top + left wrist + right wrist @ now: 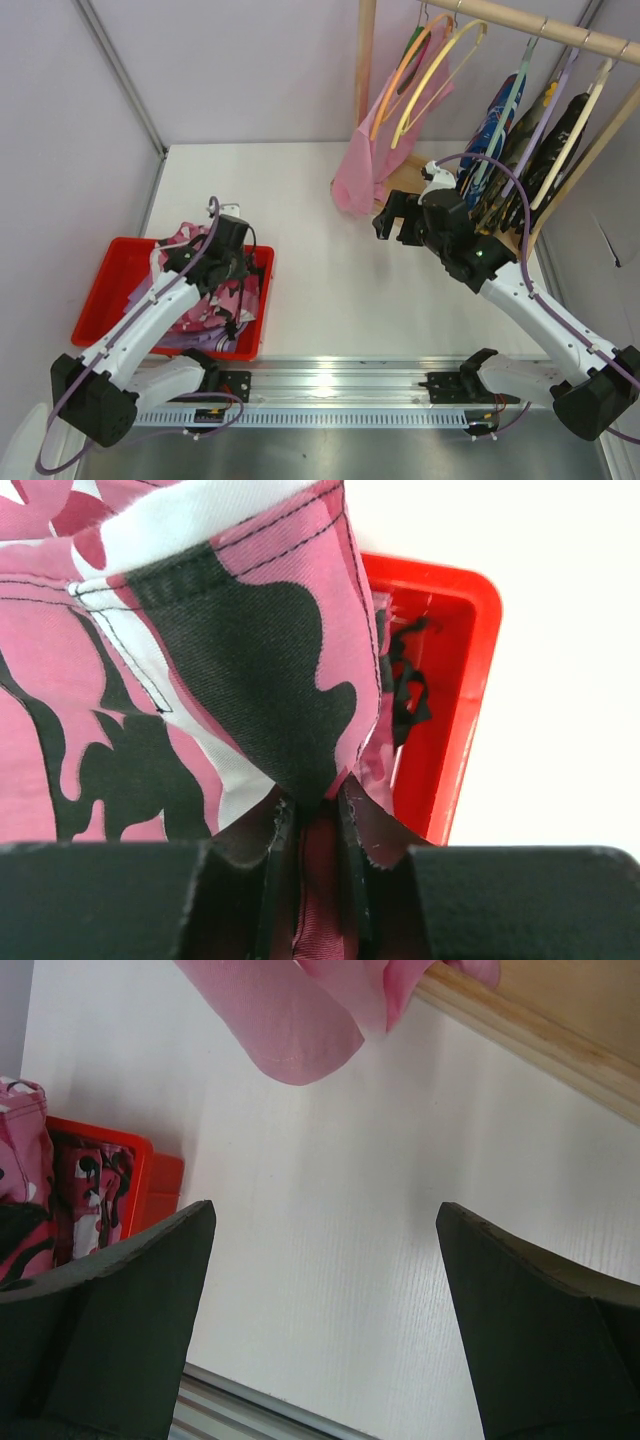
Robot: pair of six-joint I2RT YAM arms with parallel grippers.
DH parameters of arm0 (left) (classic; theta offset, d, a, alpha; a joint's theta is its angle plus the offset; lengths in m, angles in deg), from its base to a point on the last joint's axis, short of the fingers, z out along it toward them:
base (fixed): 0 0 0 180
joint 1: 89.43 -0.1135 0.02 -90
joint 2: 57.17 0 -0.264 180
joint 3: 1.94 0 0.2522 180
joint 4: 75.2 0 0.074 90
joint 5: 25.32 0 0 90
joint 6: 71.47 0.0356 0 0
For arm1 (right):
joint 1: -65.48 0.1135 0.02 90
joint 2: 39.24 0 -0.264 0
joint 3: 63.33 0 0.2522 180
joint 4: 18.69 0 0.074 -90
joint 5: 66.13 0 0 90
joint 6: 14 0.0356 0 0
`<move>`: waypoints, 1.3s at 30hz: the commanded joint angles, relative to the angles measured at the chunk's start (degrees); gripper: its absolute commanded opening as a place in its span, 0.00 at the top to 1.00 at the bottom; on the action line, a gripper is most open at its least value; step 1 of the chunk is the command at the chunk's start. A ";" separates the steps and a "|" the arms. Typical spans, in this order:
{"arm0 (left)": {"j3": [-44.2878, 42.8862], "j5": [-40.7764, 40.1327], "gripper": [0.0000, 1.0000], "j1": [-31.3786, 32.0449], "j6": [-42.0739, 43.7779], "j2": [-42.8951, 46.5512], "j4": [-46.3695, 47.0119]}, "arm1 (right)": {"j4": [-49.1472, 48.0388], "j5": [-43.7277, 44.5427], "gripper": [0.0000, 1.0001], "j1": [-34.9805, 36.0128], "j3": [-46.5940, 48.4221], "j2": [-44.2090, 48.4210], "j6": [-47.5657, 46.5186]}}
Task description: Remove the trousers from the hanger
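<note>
The pink camouflage trousers (205, 305) lie bunched in a red bin (100, 300) at the table's left. My left gripper (232, 290) reaches down into the bin. In the left wrist view the left gripper (318, 825) is shut on a fold of the trousers (230, 650), pinched between its fingers, beside the bin's wall (455, 680). The thin yellow hanger (440, 75) hangs bare on the rail at the back right. My right gripper (392, 225) hovers over the table near the rack. In the right wrist view it (325, 1230) is open, with only white tabletop between its fingers.
A plain pink garment (360, 165) hangs from an orange hanger (398, 80) beside a wooden post (366, 60). Several hangers with dark garments (520, 130) crowd the rail behind my right arm. An aluminium rail (330, 385) runs along the near edge.
</note>
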 commanded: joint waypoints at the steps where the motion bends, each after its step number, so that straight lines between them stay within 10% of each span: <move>1: -4.11 0.70 1.00 -0.29 3.29 -3.37 -3.21 | -1.18 1.07 0.01 -0.09 0.07 1.02 0.30; 7: -3.94 -0.89 0.93 -0.38 1.01 -7.85 -4.44 | -0.91 0.72 0.01 -0.09 0.24 0.84 0.38; 10: -5.52 -1.34 0.42 -0.29 0.73 -7.25 -6.64 | -0.91 0.64 0.01 -0.09 0.24 1.02 -0.23; 11: -7.18 -0.55 0.06 -0.38 1.87 -6.90 -8.12 | -1.26 0.29 0.01 -0.27 0.33 0.85 -0.75; 12: -7.98 -0.37 0.01 -0.29 2.58 -6.46 -9.09 | -1.44 0.02 0.01 -0.27 0.68 0.58 -1.63; 19: -19.66 4.19 0.00 -1.77 5.75 -0.75 -11.49 | -8.29 -5.43 0.00 0.34 0.33 0.49 -3.48; 31: -30.04 33.45 0.01 -28.39 8.11 4.00 0.47 | -7.07 -6.48 0.01 2.98 12.63 1.63 -10.15; 39: -18.20 35.14 0.00 -28.68 7.09 18.40 12.15 | -16.10 1.86 0.01 3.16 6.33 12.25 -16.58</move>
